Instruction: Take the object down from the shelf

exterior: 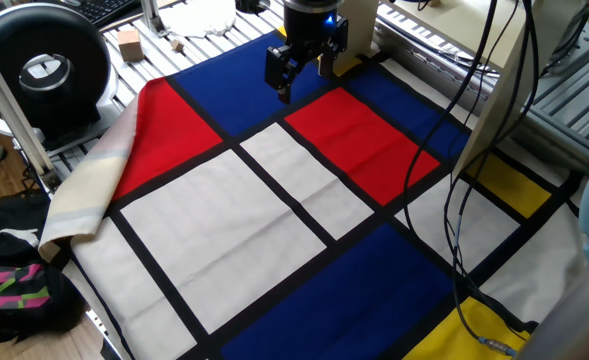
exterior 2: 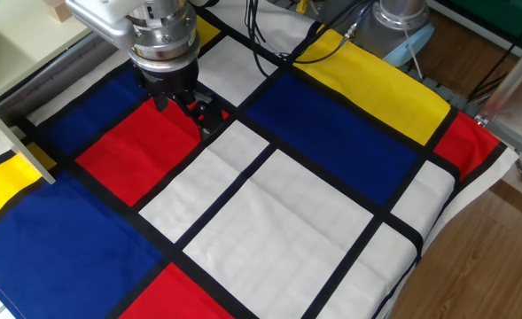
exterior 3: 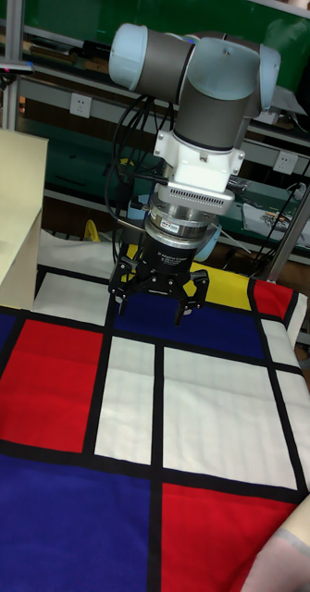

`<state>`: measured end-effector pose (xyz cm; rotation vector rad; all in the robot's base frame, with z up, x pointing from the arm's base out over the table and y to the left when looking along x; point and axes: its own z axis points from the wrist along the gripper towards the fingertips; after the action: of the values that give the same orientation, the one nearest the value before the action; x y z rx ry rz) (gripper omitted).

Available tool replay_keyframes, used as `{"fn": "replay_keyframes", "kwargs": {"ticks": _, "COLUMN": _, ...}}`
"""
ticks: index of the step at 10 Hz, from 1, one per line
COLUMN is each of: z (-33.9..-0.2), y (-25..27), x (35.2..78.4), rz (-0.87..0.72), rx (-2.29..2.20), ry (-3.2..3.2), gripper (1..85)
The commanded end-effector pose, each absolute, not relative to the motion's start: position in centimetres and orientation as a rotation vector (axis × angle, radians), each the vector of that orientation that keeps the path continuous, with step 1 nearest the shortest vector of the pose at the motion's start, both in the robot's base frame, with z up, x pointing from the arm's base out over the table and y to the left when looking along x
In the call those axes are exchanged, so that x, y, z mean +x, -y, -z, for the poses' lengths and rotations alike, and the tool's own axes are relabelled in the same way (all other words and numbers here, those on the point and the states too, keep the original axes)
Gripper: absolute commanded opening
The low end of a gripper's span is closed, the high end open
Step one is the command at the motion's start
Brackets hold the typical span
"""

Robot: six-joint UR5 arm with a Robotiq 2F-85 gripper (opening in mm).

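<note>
My gripper [exterior 2: 185, 115] [exterior: 299, 80] [exterior 3: 153, 305] hangs open well above the coloured cloth, with nothing between its fingers. The shelf [exterior 2: 12, 44] [exterior 3: 11, 203] is a pale cream board unit beside the cloth, to the gripper's side and a short way off. In the other fixed view a small light tan wooden cube, the object [exterior 2: 58, 9], rests on the shelf top at the picture's upper edge, partly cut off. The gripper is well apart from it and lower than the shelf top.
A red, blue, white and yellow cloth [exterior: 274, 220] covers the table. A bigger tan block [exterior: 128, 42] and a round black device [exterior: 39, 70] sit on the ribbed frame beyond the cloth. Cables [exterior 2: 278, 53] trail by the robot base [exterior 2: 402, 18]. Bags [exterior: 14, 270] lie on the floor.
</note>
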<state>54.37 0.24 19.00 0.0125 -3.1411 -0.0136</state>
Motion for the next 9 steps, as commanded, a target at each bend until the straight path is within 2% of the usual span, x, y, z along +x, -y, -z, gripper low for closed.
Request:
{"fn": "replay_keyframes", "kwargs": {"ticks": 1, "z": -19.24, "y": -2.04, "x": 51.35, "rz": 0.084, "rx": -0.357, "ry": 2.995, "gripper": 1.3}}
{"fn": "replay_keyframes", "kwargs": {"ticks": 9, "z": -19.19, "y": -2.03, "x": 51.36, "rz": 0.071, "rx": -0.364, "ry": 2.994, "gripper": 1.3}}
